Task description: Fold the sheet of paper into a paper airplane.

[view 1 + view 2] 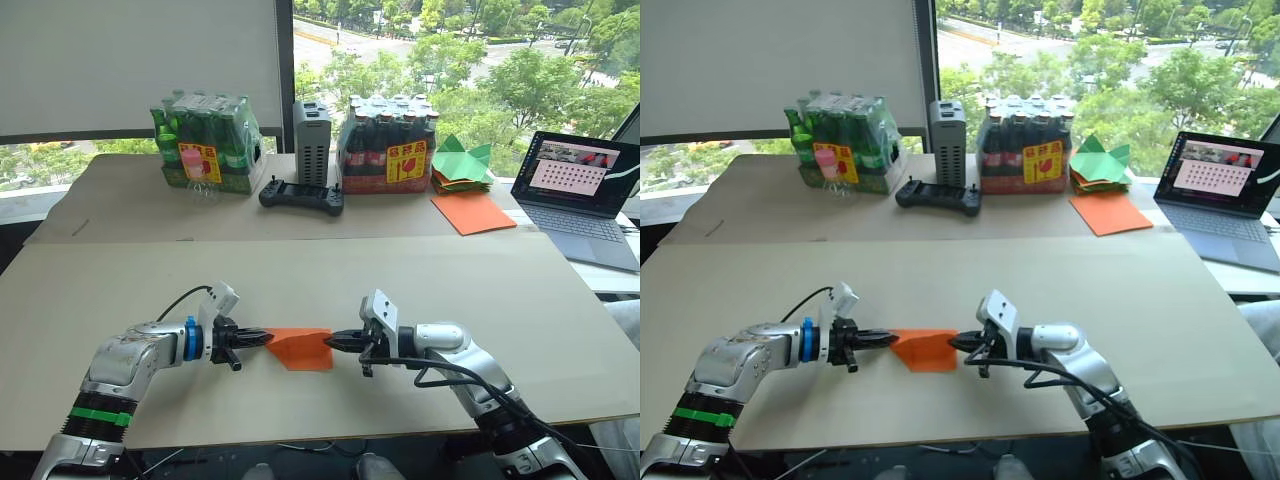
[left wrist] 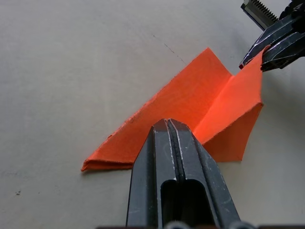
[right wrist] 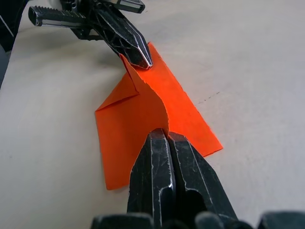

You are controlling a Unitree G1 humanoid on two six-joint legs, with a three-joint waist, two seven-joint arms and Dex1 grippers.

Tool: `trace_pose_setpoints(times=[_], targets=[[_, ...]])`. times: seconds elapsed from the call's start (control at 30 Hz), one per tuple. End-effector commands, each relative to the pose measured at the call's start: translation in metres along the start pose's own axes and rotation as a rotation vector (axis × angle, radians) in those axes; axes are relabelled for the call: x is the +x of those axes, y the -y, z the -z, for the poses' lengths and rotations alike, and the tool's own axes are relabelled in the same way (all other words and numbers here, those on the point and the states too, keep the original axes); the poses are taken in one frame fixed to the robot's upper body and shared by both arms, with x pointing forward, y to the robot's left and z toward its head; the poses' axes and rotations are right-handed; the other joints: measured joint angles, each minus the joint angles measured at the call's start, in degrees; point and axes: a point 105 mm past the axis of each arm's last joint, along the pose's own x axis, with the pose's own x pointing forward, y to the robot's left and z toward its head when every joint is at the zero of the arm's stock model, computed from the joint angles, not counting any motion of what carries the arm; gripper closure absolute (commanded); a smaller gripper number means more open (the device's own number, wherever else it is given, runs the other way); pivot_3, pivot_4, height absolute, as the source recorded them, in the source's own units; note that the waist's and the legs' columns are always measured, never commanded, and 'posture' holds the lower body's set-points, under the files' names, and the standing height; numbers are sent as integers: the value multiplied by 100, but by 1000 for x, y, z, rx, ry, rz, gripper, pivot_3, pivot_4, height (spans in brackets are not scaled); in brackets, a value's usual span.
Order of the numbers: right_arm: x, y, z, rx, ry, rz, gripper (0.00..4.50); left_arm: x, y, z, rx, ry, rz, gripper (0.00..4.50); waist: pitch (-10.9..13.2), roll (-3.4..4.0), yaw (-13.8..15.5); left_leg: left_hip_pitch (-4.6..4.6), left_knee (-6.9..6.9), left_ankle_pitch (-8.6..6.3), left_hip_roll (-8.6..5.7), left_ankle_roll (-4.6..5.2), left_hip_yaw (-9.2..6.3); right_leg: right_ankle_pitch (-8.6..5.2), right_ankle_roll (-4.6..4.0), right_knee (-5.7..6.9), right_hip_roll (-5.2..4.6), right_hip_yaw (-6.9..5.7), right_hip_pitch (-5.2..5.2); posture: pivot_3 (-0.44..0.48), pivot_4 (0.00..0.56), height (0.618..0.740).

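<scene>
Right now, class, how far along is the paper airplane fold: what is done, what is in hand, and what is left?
Done: the sheet of paper is already creased into a pointed orange wedge with one flap raised. In hand: the left claw and right claw are each shut on opposite ends of it, just above the table. Left: probably the wing folds, since it does not yet look like a finished plane.
</scene>
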Motion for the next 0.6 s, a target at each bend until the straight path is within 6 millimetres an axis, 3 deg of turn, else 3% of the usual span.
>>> trace_pose_setpoints(times=[0.03,0.23,0.6], targets=[[1,3,-19,54,48,6,4487,1,1,7,-9,-26,-3,4500,0,0,0,0,0,0,0,0,0,0,0,0,0,0,0,0,150,740],[9,10,-21,146,18,25,4487,2,2,7,-7,-27,-3,4500,0,0,-6,-1,0,0,1,0,-1,0,0,2,1,0,-2,0,150,740],[12,17,2,128,-80,88,4487,-1,2,9,-16,-15,-18,4500,0,1,-8,-2,0,0,1,0,0,0,0,1,1,0,-4,0,150,740]])
